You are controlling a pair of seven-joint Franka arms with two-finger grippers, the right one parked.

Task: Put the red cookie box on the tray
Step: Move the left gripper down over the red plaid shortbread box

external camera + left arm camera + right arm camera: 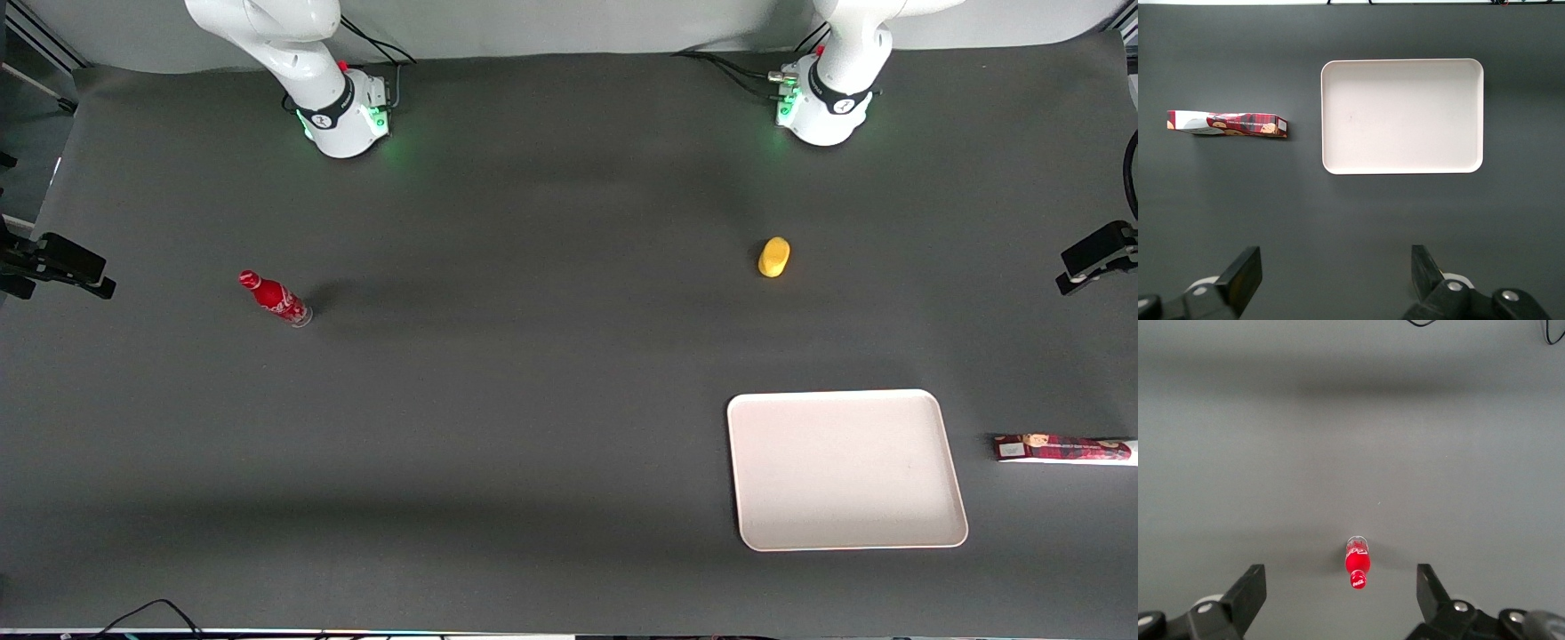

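The red cookie box [1227,125] is long, narrow, plaid, and lies flat on the surface beside the tray [1402,167]. The gripper [1336,277] hangs wide open above both, holding nothing.

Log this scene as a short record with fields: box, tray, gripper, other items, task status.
box: red cookie box lies flat on the table, beside the tray, apart from it, at the working arm's end
tray: tray empty
gripper: gripper open, holding nothing, high above the table, over bare mat by the tray
other items: soda bottle toward the parked arm's end; yellow object farther from the front camera than the tray
task status: box not yet grasped, not on tray
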